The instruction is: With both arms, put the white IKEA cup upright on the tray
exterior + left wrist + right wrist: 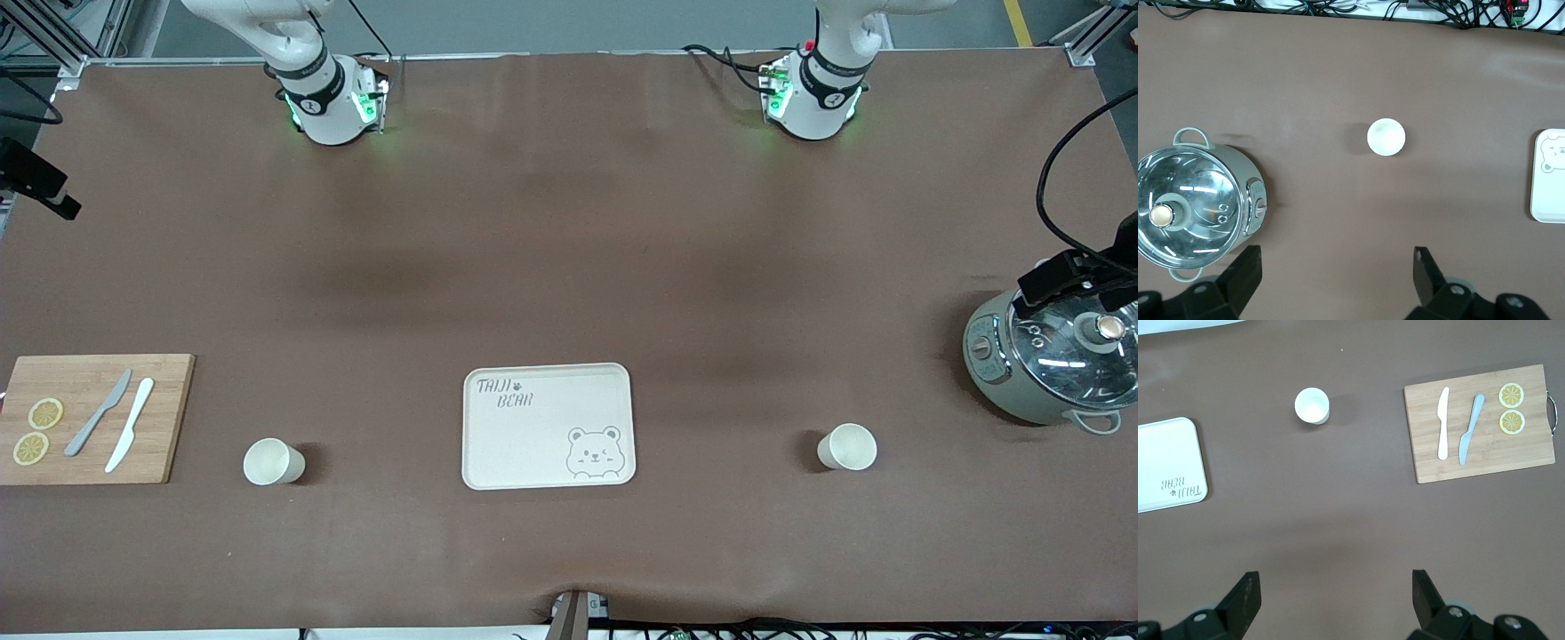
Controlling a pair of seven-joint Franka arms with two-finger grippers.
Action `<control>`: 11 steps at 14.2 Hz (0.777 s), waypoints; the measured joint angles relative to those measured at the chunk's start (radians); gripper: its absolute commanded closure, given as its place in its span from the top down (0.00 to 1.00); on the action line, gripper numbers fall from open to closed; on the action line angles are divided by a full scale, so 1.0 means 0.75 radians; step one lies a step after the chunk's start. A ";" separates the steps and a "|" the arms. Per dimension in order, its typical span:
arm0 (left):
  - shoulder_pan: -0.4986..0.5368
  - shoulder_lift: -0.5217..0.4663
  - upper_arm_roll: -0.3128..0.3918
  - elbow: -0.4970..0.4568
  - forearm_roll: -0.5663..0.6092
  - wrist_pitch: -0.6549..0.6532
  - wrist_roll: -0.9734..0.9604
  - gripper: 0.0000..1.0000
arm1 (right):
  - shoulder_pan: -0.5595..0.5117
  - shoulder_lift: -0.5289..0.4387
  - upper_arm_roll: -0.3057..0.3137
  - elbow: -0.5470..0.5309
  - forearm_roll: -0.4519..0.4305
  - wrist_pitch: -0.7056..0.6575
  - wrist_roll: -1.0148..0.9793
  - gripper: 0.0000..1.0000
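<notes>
White IKEA cups: you have two, one (274, 461) toward the right arm's end of the tabletop, one (847, 446) toward the left arm's end, each well apart from the tray and seemingly upright, mouths open upward in the wrist views.
Tabletop (569, 267): brown cover carrying everything.
Tray (548, 426): cream, "TAIJI BEAR" lettering, empty between the cups, so each arm likely serves its own side.
Cutting board (93, 419): wooden, beside the right-arm cup; holds two knives and two lemon slices.
Pot (1053, 356): glass-lidded, at the left arm's end, farther from the front camera than that cup.
Left end effector (1338, 277): fingers spread apart, empty, raised over bare tabletop; its cup (1386, 137) sits ahead, untouched.
Right end effector (1336, 597): fingers likewise apart, empty, raised; its cup (1312, 405) sits ahead, untouched.
Stage: you judge no grasp begun.
</notes>
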 measured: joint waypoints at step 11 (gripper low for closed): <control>0.003 -0.005 -0.001 -0.050 0.000 -0.027 0.000 1.00 | -0.014 0.000 -0.008 0.003 0.000 0.000 0.000 1.00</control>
